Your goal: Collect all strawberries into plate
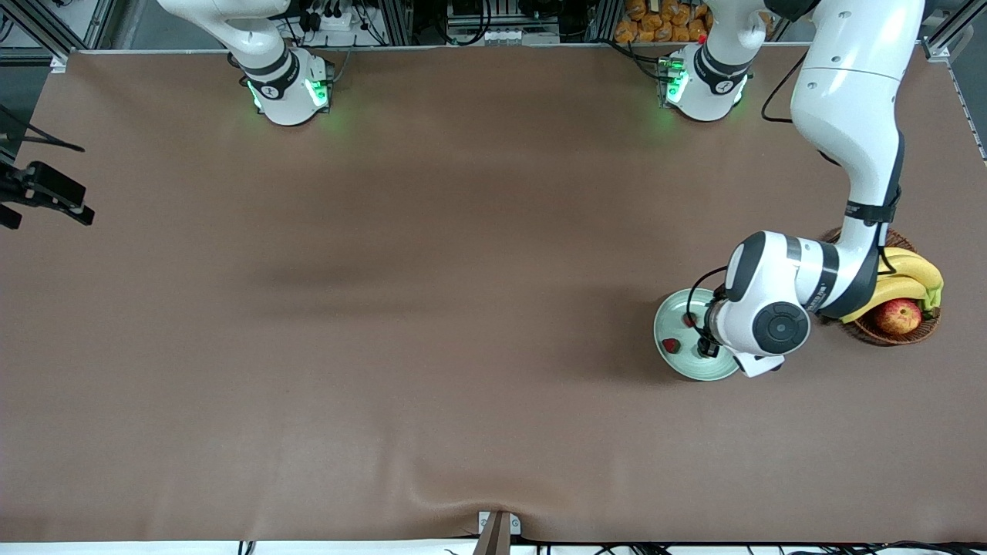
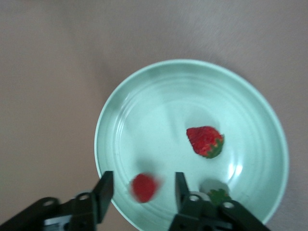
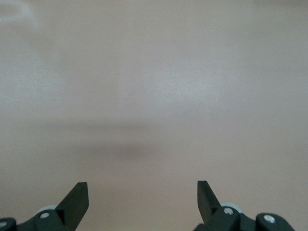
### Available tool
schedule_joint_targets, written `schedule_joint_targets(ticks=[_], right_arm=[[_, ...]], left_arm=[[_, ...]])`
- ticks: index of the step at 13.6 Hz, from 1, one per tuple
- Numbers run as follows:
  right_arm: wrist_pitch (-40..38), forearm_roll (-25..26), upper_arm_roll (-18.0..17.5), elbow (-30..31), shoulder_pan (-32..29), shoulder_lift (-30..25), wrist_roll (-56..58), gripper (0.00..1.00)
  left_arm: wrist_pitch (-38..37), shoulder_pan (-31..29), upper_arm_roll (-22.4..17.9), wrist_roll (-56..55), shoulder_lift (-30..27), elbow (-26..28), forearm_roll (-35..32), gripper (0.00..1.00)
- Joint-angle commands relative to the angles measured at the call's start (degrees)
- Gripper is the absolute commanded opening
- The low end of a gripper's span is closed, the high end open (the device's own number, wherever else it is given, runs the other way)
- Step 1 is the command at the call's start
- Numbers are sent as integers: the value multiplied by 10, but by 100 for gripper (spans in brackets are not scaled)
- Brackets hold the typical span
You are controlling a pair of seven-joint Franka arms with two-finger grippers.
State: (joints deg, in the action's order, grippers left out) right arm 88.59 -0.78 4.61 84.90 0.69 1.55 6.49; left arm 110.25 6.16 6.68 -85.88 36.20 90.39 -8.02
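Front view: the left arm reaches over the plate (image 1: 669, 324) and hides much of it. One strawberry (image 1: 672, 345) lies on the plate; a second (image 1: 688, 318) shows just beside the arm. A basket (image 1: 887, 333) with bananas (image 1: 910, 279) and an apple (image 1: 897, 316) stands just beside the plate, toward the left arm's end of the surface (image 1: 432, 324).

Left wrist view: the left pincer (image 2: 143, 192) hangs spread over the plate (image 2: 159, 96), a blurred strawberry (image 2: 144, 187) between its fingers, another (image 2: 205, 141) lying on the plate, and a third (image 2: 216, 193) partly hidden by a finger.

Right wrist view: the right pincer (image 3: 143, 202) is spread over bare surface (image 3: 154, 86); that arm is moving.
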Motion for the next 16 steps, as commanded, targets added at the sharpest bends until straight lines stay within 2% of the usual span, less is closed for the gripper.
schedule_joint_targets(ticks=[1, 3, 7, 12, 16], right_arm=[[-61, -4, -1, -3, -2, -4, -1, 100], [-118, -4, 0, -3, -3, -1, -1, 100], [-112, -4, 0, -3, -7, -1, -1, 100], [-108, -6, 0, -3, -6, -1, -1, 100], [-110, -26, 0, 0, -8, -1, -1, 100]], left_arm=[[-6, -38, 4, 50, -75, 15, 11, 100], [-15, -45, 4, 104, -113, 13, 11, 100], [-26, -69, 4, 239, -195, 13, 12, 100], [-78, -73, 2, 419, -287, 15, 12, 100], [-159, -60, -4, 580, -347, 15, 31, 100]])
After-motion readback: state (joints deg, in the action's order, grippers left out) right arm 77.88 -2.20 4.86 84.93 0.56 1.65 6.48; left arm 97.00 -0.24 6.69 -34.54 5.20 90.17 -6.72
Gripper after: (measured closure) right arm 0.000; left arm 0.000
